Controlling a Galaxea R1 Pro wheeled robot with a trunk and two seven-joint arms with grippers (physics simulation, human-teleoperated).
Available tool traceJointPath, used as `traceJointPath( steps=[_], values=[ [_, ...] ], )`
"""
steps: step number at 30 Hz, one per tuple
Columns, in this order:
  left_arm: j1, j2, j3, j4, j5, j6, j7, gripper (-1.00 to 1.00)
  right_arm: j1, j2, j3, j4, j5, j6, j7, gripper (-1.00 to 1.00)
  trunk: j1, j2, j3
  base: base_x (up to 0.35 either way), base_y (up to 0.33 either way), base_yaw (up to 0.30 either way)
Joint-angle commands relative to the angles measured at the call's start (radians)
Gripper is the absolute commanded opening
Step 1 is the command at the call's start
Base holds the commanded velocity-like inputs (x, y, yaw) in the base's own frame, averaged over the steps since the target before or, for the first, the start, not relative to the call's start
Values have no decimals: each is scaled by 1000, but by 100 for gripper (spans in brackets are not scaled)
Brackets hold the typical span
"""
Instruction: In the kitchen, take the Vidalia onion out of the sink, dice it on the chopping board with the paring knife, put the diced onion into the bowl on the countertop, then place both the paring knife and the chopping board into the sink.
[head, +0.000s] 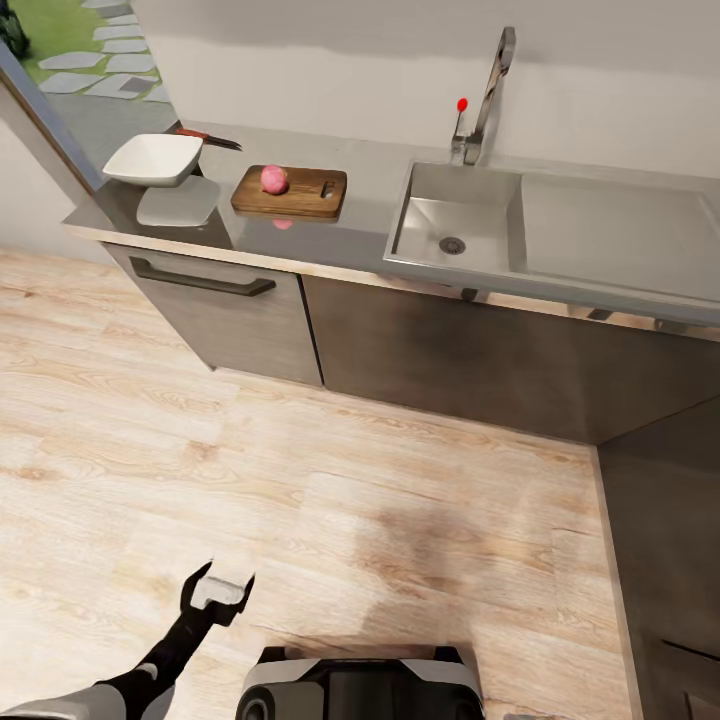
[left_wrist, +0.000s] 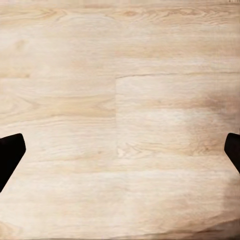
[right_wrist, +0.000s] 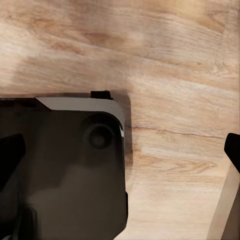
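My left gripper (head: 222, 590) hangs low over the pale wooden floor (head: 330, 480), well short of the cabinets. Through my left wrist camera its two dark fingertips (left_wrist: 10, 155) sit at opposite edges of the picture, spread wide, with nothing but floor planks between them; it holds nothing and touches nothing. My right gripper (right_wrist: 120, 155) is likewise spread wide in my right wrist camera, one fingertip (right_wrist: 232, 147) at each edge, empty. Below it lie my own dark base (right_wrist: 65, 165) and the floor.

Ahead of me the countertop (head: 350, 240) runs along the wall. The chopping board (head: 300, 195) lies on it between the sink (head: 455, 215) and the counter's left end, its slot handle toward the sink. The Vidalia onion (head: 274, 179) sits whole on the board, nearer the board's left end. The bowl (head: 155, 158) stands at the counter's left end, just beside the board, near the back edge. The paring knife (head: 205, 138) lies behind the bowl along the counter's back edge, red handle beside the bowl and dark blade pointing toward the board. The sink basin shows its round drain, and the tap (head: 490, 95) with its red knob stands at its back rim. A drawer with a dark bar handle (head: 200, 280) sits under the counter's left end.
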Motion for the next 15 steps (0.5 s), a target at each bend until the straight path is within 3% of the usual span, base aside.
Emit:
traceJointPath(
  steps=[1, 4, 8, 12, 15],
  values=[
    [19, -6, -3, 4, -2, -45, 57, 100, -1, 0, 3, -8, 3, 12, -1, 100, 1, -2, -1, 0, 0, 0],
    [71, -20, -3, 4, -2, -128, 197, 100, -2, 0, 3, -17, 4, 24, 56, 100, 1, -2, -1, 0, 0, 0],
    [131, -31, -3, 5, -2, -209, 308, 100, -3, -2, 1, -20, 6, -20, 146, 100, 1, -2, -1, 0, 0, 0],
    [154, -43, -3, 4, -2, -222, 335, 100, -3, -4, 1, -17, 7, -58, 157, 100, 1, -2, -1, 0, 0, 0],
    [162, -58, -3, 4, -2, -222, 403, 100, -3, -7, 1, -11, 7, -81, 159, 100, 1, -2, -1, 0, 0, 0]
  ],
)
